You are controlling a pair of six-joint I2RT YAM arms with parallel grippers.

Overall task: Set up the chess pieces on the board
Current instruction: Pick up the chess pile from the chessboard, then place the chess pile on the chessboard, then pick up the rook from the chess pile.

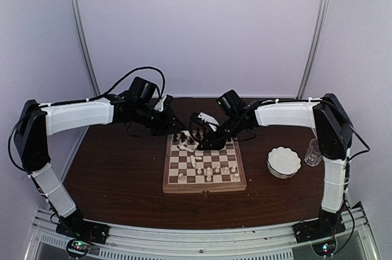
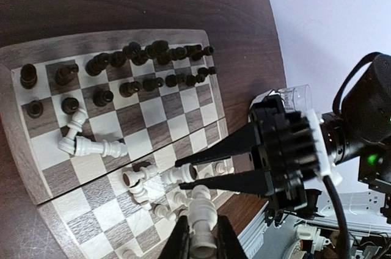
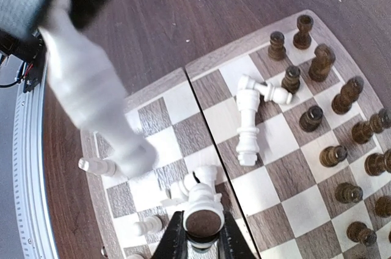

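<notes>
Two grips, one crowded chessboard (image 1: 204, 187).
Top view: it lies mid-table, bare tabletop (image 1: 116, 168) left, white bowl (image 1: 271, 162) right. Left wrist: left gripper (image 2: 201, 229) pinches a white piece (image 2: 201, 207); dark pieces (image 2: 153, 57) fill two rows along one edge. Right wrist: right gripper (image 3: 202, 231) clamps another white piece (image 3: 203, 213) beside toppled white pieces (image 3: 247, 124).

Lab booth: white panels (image 1: 196, 27), aluminium rail (image 1: 196, 238)

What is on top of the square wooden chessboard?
Dark brown pieces stand along the chessboard's far rows; cream-white pieces lie toppled near its middle. The left gripper and right gripper each grip one cream piece; squares beneath them are hidden.
</notes>
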